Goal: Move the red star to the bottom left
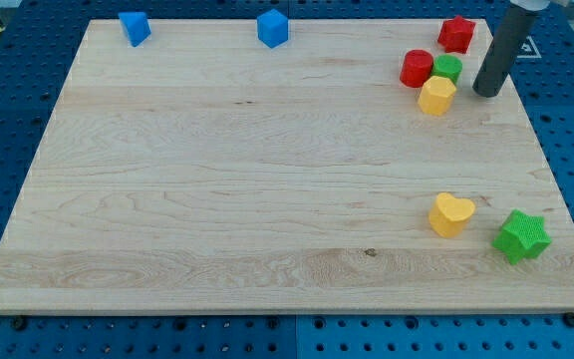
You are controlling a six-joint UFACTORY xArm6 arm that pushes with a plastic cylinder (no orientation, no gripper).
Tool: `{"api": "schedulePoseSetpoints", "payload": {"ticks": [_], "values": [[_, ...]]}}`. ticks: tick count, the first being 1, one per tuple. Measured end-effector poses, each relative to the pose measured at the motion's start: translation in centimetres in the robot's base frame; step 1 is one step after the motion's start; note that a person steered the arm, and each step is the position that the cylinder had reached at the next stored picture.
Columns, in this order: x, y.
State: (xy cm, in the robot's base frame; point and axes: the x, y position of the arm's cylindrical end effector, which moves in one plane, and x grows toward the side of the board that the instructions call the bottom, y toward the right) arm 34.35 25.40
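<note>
Camera view: wooden board point(267, 170) fills most of the frame on a blue pegboard surface point(8, 120). No gripper here; the dark rod ends in my tip point(485, 93), resting on the board near the view's top right, just right of a three-block cluster.

Blocks, larger to smaller:
- green star point(522, 236), view's bottom right
- yellow heart point(451, 213), just left of it
- red cylinder point(418, 68), green block point(448, 69), yellow block point(436, 96), clustered, touching
- red star point(456, 34), at the top edge, above the cluster, up-left of my tip
- two blue blocks point(135, 27) point(273, 28) along the top edge

Judgement: the red star looks light, rigid, and should slide readily on wood. Its points may make it spin; press against its upper-right side, centred, to drive it toward the bottom left, past the cluster.
</note>
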Motion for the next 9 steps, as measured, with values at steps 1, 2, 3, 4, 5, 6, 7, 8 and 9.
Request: {"api": "schedulePoseSetpoints", "payload": {"ticks": [1, 2, 3, 4, 5, 6, 7, 8, 9], "values": [[0.0, 0.2], [0.0, 2.0], [-0.9, 6.5], [-6.0, 8.0], [-10.1, 7.3], [-10.1, 5.9], [-11.5, 0.8], [-13.4, -3.7], [-13.6, -4.1]]}}
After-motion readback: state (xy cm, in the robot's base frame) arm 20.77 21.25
